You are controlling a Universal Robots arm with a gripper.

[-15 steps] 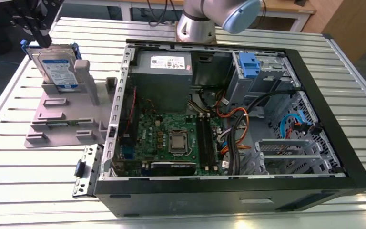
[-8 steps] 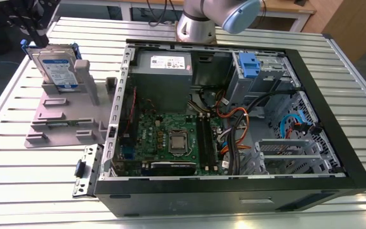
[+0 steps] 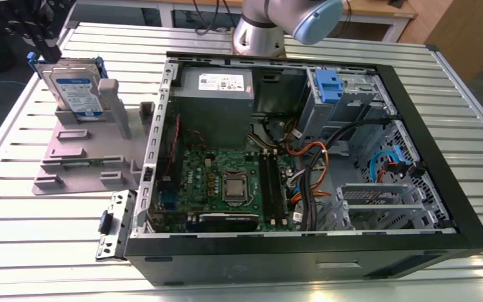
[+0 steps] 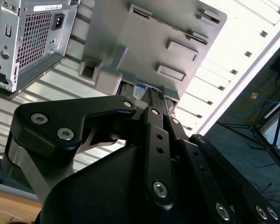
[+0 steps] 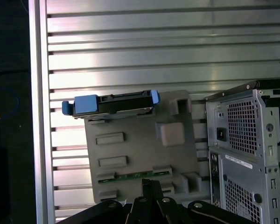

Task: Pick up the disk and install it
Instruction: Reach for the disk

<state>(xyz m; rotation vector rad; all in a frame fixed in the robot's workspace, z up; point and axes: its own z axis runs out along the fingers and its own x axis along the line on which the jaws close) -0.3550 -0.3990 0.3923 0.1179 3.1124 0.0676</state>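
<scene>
1. Disk (image 3: 75, 93) stands on edge in a grey stand (image 3: 82, 160), with a blue bracket clipped around it and its white-and-blue label showing in the exterior view.
2. The stand sits on the slatted desk (image 3: 32, 251), just beside the open computer case (image 3: 309, 255), on the exterior view's left.
3. In the first wrist view the end effector (image 5: 148, 186) points toward the stand. Its fingers are drawn together with nothing between them, and it is apart from the disk.
4. In the second wrist view a bit of the disk's label peeks out just past the fingertips (image 4: 151, 100).
5. The arm (image 3: 266, 28) rises behind the case.
6. Inside the case lie a green board (image 3: 224, 182) and orange cables (image 3: 309, 157), with a second bracket (image 3: 329, 85) in the drive bay.
</scene>
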